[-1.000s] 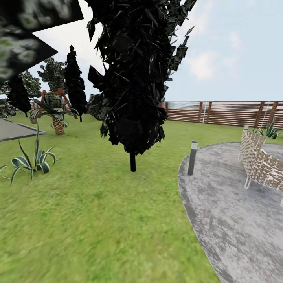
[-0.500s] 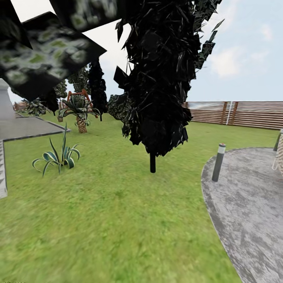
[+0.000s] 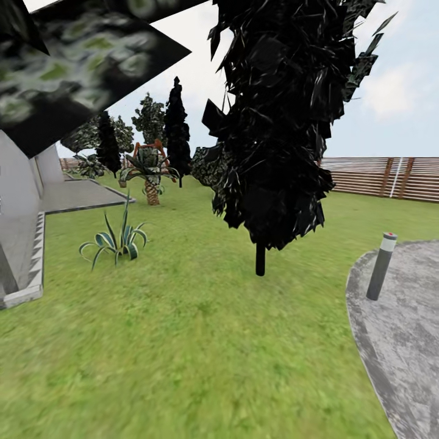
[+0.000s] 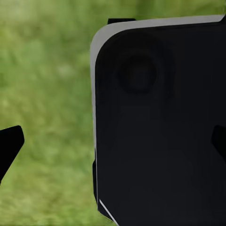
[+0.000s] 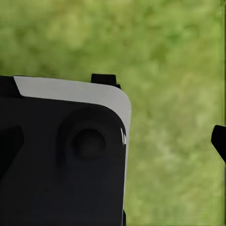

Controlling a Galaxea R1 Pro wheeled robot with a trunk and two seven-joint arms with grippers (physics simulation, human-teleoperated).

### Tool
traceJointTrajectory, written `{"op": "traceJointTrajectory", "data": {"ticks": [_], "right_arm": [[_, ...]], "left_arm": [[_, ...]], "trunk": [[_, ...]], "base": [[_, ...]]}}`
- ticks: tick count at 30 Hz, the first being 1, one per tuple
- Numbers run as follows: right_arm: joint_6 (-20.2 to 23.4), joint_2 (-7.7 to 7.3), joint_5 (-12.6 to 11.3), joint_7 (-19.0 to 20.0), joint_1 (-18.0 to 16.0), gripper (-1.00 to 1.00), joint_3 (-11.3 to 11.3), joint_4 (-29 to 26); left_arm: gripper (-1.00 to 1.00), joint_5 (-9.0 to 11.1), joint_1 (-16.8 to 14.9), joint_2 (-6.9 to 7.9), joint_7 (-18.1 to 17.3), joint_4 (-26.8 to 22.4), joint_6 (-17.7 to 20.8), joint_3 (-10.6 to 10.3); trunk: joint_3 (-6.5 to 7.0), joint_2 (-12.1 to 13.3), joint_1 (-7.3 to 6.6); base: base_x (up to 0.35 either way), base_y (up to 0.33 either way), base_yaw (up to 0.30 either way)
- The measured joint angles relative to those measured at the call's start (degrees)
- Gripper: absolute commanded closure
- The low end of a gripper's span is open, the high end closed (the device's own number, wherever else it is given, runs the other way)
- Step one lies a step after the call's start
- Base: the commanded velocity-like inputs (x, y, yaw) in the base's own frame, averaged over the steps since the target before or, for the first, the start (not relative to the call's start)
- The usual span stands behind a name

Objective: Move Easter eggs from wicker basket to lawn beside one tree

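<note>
**Lawn and black conifer ahead, no eggs or basket in sight**

Grass fills the lower part of the head view: the lawn (image 3: 183,341) runs wide and mottled green from the near edge back to a brown slatted fence (image 3: 378,177) at the right. A black cone-shaped conifer (image 3: 286,122) stands just ahead of centre, its thin dark trunk planted in the grass. To its right a short grey bollard (image 3: 381,266) stands at the edge of a curved grey paved area (image 3: 402,329). To the left a spiky striped agave plant (image 3: 116,241) grows in the grass near a raised grey slab (image 3: 79,194) and a pale house wall (image 3: 18,183). Farther back are a short palm (image 3: 150,174) with a scaly trunk, an orange-brown swing frame just behind it, a second dark conifer (image 3: 177,131) and leafy trees (image 3: 149,119). Blurred dark foliage (image 3: 79,55) hangs across the upper left corner.

Left wrist view: a large black robot body panel with a pale rim (image 4: 160,122) covers much of the frame, over blurred grass. Dark fingertips (image 4: 9,146) of the left gripper poke in at opposite edges, well apart, with nothing between them.

Right wrist view: a similar black panel (image 5: 61,155) sits over blurred grass. Two dark fingertips (image 5: 219,141) of the right gripper show at opposite edges, well apart.
</note>
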Motion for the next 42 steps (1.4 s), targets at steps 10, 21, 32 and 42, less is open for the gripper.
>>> {"op": "traceJointTrajectory", "data": {"ticks": [10, 21, 32, 42], "right_arm": [[0.0, -0.09, 0.0, 0.0, 0.0, -1.0, 0.0, 0.0], [0.0, -0.09, 0.0, 0.0, 0.0, -1.0, 0.0, 0.0], [-0.1, -0.12, -0.1, 0.0, 0.0, -1.0, -0.1, 0.0], [-0.1, -0.17, -0.1, 0.0, 0.0, -1.0, -0.1, 0.0]], "left_arm": [[-1.0, 0.0, 0.0, -0.09, 0.0, 0.0, 0.0, 0.0], [-1.0, 0.0, 0.0, -0.09, 0.0, 0.1, 0.0, 0.0], [-1.0, 0.0, 0.0, -0.09, 0.0, 0.1, 0.0, 0.0], [-1.0, 0.0, 0.0, 0.0, -0.1, 0.0, 0.1, 0.0]], "trunk": [[0.0, 0.0, 0.0], [0.0, 0.0, 0.0], [0.0, 0.0, 0.0], [0.0, 0.0, 0.0]], "base": [[0.333, -0.115, 0.007], [0.322, -0.16, 0.0], [0.322, -0.118, 0.033], [0.311, 0.109, 0.25]]}}
